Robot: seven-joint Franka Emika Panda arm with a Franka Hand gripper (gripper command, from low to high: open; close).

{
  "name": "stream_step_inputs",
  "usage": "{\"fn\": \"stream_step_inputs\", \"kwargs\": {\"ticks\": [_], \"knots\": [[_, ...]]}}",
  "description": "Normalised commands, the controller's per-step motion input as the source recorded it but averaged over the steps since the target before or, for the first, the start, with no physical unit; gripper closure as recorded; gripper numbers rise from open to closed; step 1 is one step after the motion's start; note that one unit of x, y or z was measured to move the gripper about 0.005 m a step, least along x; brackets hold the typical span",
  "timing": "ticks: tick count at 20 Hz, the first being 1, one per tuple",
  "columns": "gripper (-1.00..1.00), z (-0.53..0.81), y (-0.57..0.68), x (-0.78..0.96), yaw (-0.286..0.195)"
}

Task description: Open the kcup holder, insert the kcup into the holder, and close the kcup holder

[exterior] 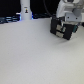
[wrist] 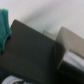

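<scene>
The kcup holder (exterior: 63, 29) is a black boxy unit with two lighter rectangular front panels, standing at the far side of the white table toward the exterior view's right. My arm's white and grey wrist hangs directly above it, and my gripper (exterior: 66, 20) is down at the holder's top. Its fingers blend into the black box, so I cannot tell how the jaws stand. In the wrist view a broad dark surface (wrist: 30, 50) fills the middle, very close and blurred, and no fingertips show clearly. The kcup is out of view in both frames.
A tall white bottle-shaped object (exterior: 25, 10) stands at the back toward the exterior view's left, with dark items (exterior: 7, 20) along the table's back edge. The wrist view also shows a grey block (wrist: 67, 47) and a teal object (wrist: 4, 27).
</scene>
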Motion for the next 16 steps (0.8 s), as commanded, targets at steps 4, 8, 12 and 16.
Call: {"fn": "stream_step_inputs", "kwargs": {"ticks": [4, 8, 12, 16], "knots": [[-1.00, -0.13, 0.58, -0.91, 0.004], [-1.00, -0.08, 0.53, -0.69, 0.022], [-1.00, 0.34, 0.25, -0.11, -0.009], [-1.00, 0.32, 0.11, 0.02, -0.023]]}}
